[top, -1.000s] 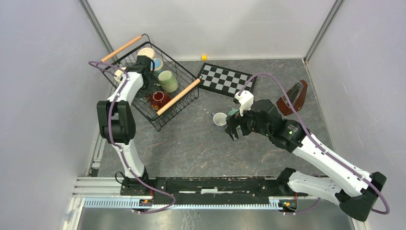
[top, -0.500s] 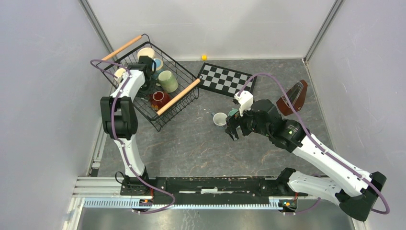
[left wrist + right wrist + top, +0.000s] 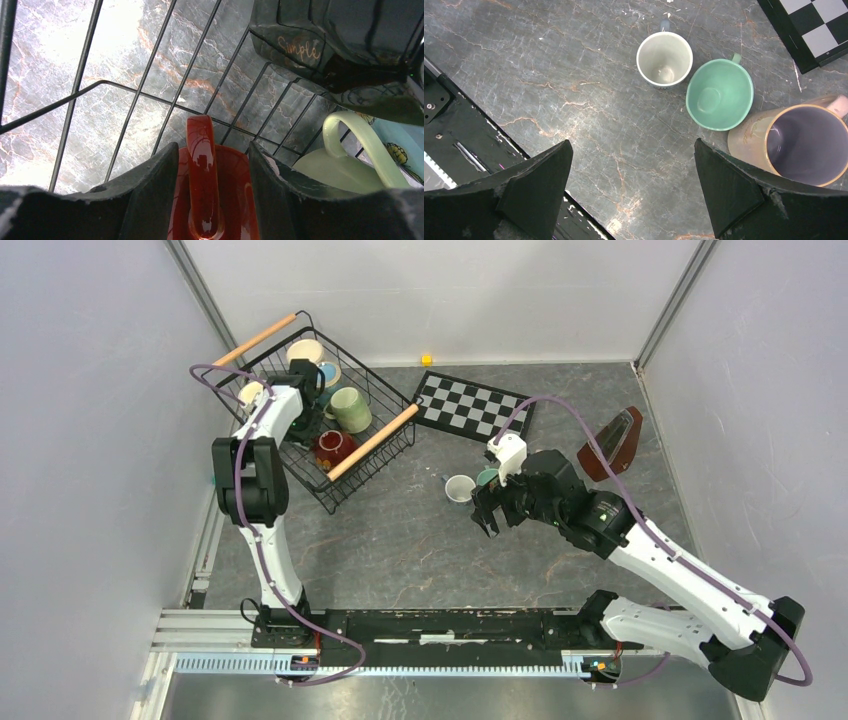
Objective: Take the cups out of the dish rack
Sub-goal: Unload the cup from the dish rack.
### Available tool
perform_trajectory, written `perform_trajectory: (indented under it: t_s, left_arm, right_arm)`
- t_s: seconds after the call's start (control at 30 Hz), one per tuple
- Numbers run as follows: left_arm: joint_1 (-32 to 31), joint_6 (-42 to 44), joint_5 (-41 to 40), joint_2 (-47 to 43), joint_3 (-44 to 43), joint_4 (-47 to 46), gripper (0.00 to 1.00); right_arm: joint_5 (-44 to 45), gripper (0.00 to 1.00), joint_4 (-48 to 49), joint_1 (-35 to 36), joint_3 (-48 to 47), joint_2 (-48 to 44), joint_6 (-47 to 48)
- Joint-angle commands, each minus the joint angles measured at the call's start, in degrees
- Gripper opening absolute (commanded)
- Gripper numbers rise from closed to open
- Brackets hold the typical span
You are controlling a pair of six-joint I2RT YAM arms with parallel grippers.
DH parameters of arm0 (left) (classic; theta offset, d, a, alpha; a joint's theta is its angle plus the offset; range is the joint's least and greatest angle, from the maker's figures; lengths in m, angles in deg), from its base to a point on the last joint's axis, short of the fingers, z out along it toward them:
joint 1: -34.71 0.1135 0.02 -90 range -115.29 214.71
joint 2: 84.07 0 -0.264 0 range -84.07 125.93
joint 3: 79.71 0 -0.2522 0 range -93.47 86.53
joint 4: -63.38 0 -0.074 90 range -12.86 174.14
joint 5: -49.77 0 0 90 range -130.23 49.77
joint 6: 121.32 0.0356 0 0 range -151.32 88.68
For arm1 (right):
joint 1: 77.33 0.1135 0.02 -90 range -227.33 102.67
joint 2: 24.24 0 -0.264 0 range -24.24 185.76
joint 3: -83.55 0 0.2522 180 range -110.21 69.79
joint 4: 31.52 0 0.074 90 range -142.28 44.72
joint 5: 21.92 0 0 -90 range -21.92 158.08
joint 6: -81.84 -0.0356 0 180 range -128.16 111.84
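The left gripper [image 3: 212, 150] stands half open astride the red mug [image 3: 202, 200]'s handle, gaps either side. The mug's body is cut off, inside the dish rack [image 3: 372, 443], far left. The right gripper [image 3: 631, 150] gapes wide, empty, near the white cup [image 3: 664, 60], teal cup [image 3: 720, 94] and edge-clipped pink-beige cup [image 3: 796, 142].

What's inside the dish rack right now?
Inside the dish rack: a red mug, a light green mug, a cream cup, a blue cup, a black mug. The left arm covers the rest.
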Motion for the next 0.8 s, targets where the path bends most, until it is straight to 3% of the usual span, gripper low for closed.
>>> perform_trajectory:
  t_s: [0.0,0.1,0.33,0.77]
  left_arm:
    - [0.2,-0.5,-1.3,0.6,-2.0,-0.1,0.57]
    - [0.1,-0.1,-0.6,0.6,-1.6,-0.7,0.46]
    - [0.0,1.4,-0.3,-1.5,-0.3,-1.9,0.03]
    - [-1.7,7.5,-0.8,-11.1,1.7,-3.0,0.02]
  right_arm:
    - [-0.5,0.98,1.6,0.3,0.6,-0.4,0.5]
    - [-0.6,0.98,1.7,0.3,0.9,-0.6,0.5]
    - [-0.7,0.98,1.9,0.3,1.0,-1.4,0.3]
    - [-0.5,0.98,3.5,0.3,1.1,-2.3,-0.7]
